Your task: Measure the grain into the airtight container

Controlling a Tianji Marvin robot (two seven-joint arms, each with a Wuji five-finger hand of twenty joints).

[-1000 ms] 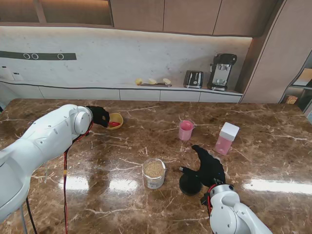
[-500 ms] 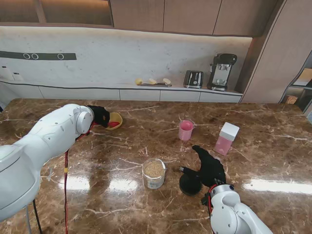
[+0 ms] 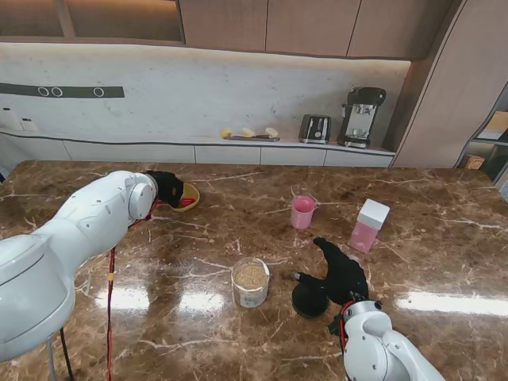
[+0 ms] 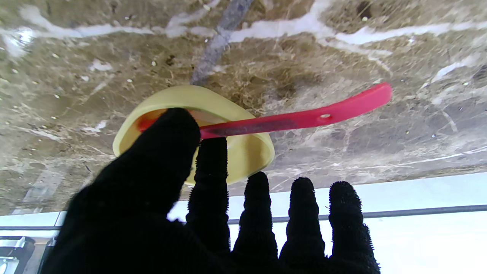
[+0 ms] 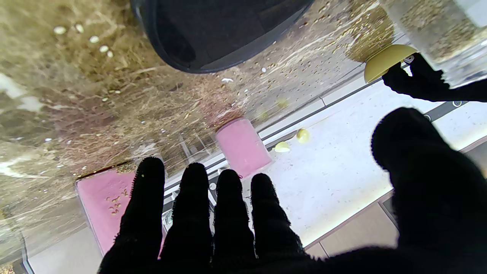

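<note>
A yellow bowl [image 3: 189,197] stands at the far left of the marble table with a red measuring scoop [image 4: 304,118] lying in it, handle sticking out over the rim. My left hand [image 3: 167,188] hovers at the bowl [image 4: 245,152], open, its thumb [image 4: 163,152] over the scoop's head and its index fingertip at the handle. A clear jar of grain [image 3: 251,281] stands mid-table, its black lid [image 3: 309,299] lying beside it. My right hand [image 3: 342,271] rests open next to that lid [image 5: 228,30].
A pink cup [image 3: 302,212] and a pink container with a white lid [image 3: 368,225] stand beyond the jar on the right. A toaster [image 3: 315,128] and a coffee machine [image 3: 361,116] sit on the back counter.
My left hand has crept a little farther over the yellow bowl, covering more of it. The right hand, jar and lid have not moved.
</note>
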